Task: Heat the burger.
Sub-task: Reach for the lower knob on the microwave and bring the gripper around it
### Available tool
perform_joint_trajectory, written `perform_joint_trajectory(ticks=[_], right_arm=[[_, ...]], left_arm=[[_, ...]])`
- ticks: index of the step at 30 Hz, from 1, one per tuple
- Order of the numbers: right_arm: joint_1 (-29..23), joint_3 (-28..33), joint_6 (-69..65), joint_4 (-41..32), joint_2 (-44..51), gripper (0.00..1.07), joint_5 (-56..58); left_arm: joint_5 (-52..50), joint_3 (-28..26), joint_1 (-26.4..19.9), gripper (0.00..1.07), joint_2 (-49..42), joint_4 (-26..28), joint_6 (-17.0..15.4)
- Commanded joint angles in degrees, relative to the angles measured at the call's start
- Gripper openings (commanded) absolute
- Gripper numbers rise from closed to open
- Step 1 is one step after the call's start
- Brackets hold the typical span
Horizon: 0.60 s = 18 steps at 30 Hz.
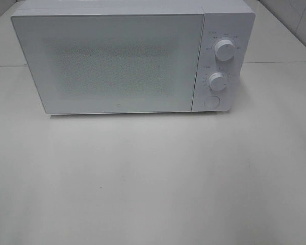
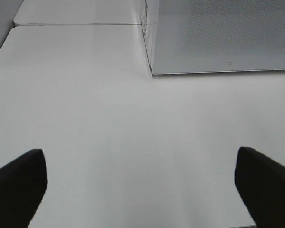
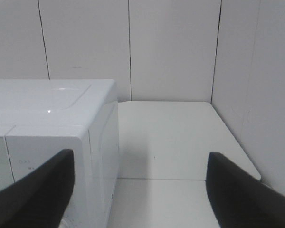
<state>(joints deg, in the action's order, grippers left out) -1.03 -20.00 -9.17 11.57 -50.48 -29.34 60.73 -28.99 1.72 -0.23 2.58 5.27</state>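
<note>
the microwave is shut and no burger shows anywhere around it; maybe it's inside, i can't tell. in front of it the left gripper gapes wide and empty, and so does the right gripper by its side. probably the timer dial comes next.

Microwave at the back of the table, control panel right of its door

The microwave's inside is hidden behind its shut door — dial labels too small to read; rear edge cropped.
</note>
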Motion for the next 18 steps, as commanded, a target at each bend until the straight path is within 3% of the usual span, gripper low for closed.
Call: perform_joint_trajectory(ticks=[1,11,18], right_arm=[[0.1,1.0,2.6,0.0,-5.9,0.73,-8.0],[0.1,1.7,8.7,-1.8,-20.9,0.78,-24.4],[0.1,1.7,10.4,-6.0,-27.6,0.79,-28.4]], left_arm=[[-0.8,0.1,0.1,1.03,-1.1,0.2,-0.2],[-0.8,0.1,0.1,1.03,-1.1,0.2,-0.2],[-0.8,0.1,0.1,1.03,-1.1,0.2,-0.2]])
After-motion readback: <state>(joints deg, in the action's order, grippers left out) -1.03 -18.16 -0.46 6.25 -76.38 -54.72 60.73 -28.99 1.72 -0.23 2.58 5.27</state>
